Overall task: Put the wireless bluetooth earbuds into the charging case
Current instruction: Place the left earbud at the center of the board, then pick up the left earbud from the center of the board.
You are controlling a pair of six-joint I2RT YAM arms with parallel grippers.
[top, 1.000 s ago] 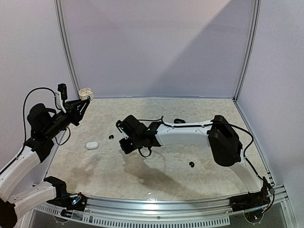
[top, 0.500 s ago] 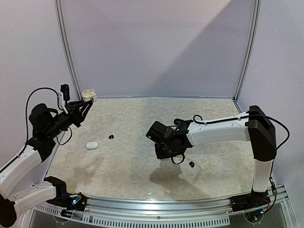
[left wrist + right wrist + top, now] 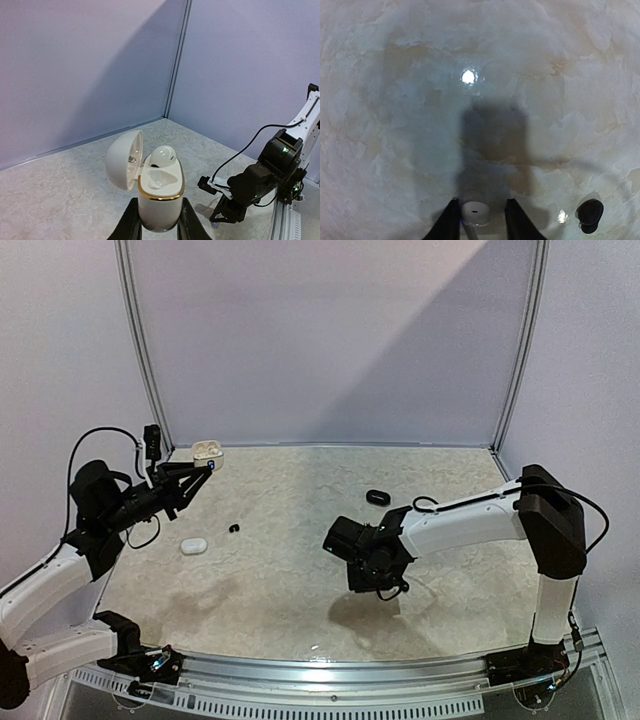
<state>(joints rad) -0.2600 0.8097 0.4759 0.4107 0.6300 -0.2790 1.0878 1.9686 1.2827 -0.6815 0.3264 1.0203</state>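
Top camera: my left gripper (image 3: 200,468) is up in the air over the back-left corner of the table (image 3: 300,610), clamped on an open white case (image 3: 207,451). On the table below it there's a closed white case (image 3: 193,545), and near its right side a small black earbud (image 3: 235,529). A black case (image 3: 377,497) sits further back, right of the middle. My right gripper (image 3: 372,578) points down, close to the tabletop, near the front middle.

Left wrist cam: the fingers (image 3: 131,220) pinch the lower half of the open case, which has a gold rim (image 3: 161,192). The lid (image 3: 122,160) is swung open to the left. A seated white earbud (image 3: 163,155) fills the far slot; the near slot (image 3: 160,179) is bare. There's a tiny dark mark (image 3: 132,159) inside the lid, way too small for me to read, so no brand from me. The right arm (image 3: 260,180) shows low on the right.

Right wrist cam: the fingers (image 3: 512,220) are spread apart with a loose white earbud (image 3: 475,212) between them. It sits closer to the finger on the left of the picture, with a visible gap to the other one, so nothing is pinched. A second black earbud (image 3: 590,212) lies on the table off to the right.
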